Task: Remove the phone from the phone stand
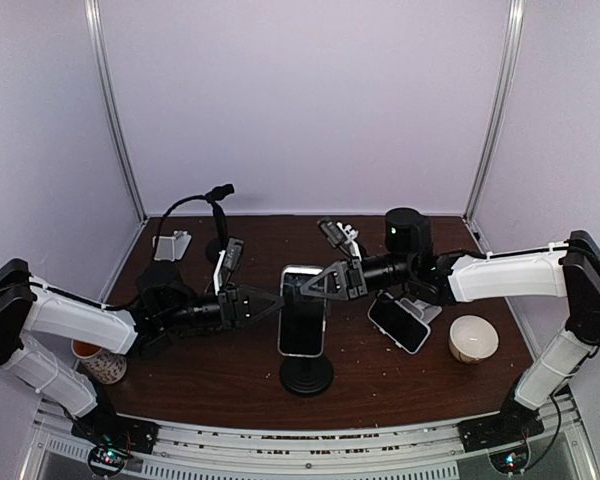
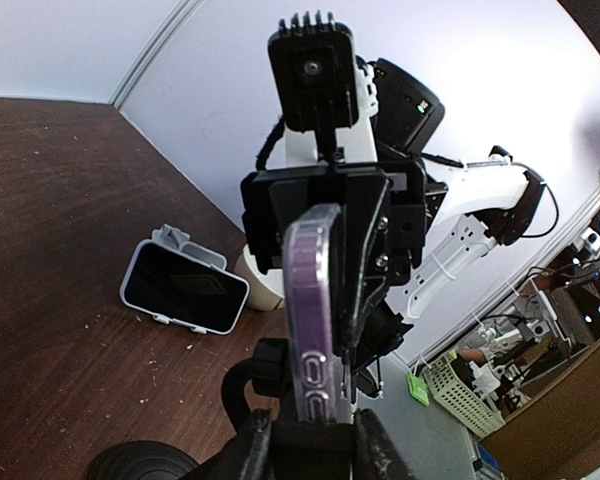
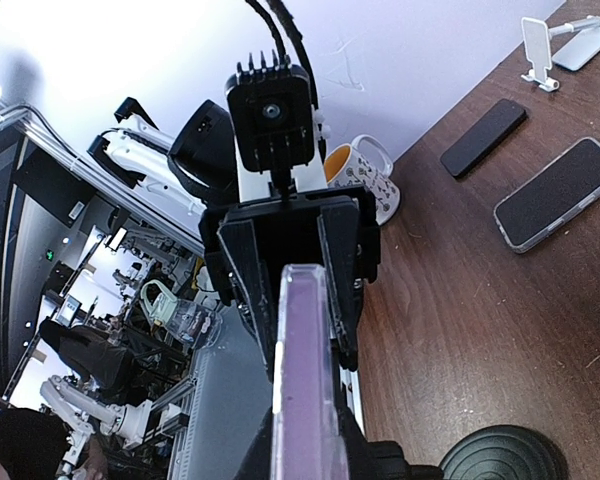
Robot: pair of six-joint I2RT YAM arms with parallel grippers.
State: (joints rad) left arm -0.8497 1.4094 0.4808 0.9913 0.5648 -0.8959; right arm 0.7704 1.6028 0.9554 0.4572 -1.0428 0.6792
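On the table (image 1: 210, 390), the phone (image 1: 303, 325) is seated upright on the phone stand (image 1: 307, 375).
It is pinched edgewise by the right gripper (image 1: 305, 288); the left gripper (image 1: 278, 300) is set around it, contact unclear.

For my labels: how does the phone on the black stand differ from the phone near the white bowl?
The stand phone sits raised off the table; the table phone rests on it. The stand phone's case looks purplish, the table phone's white. Both screens are dark.
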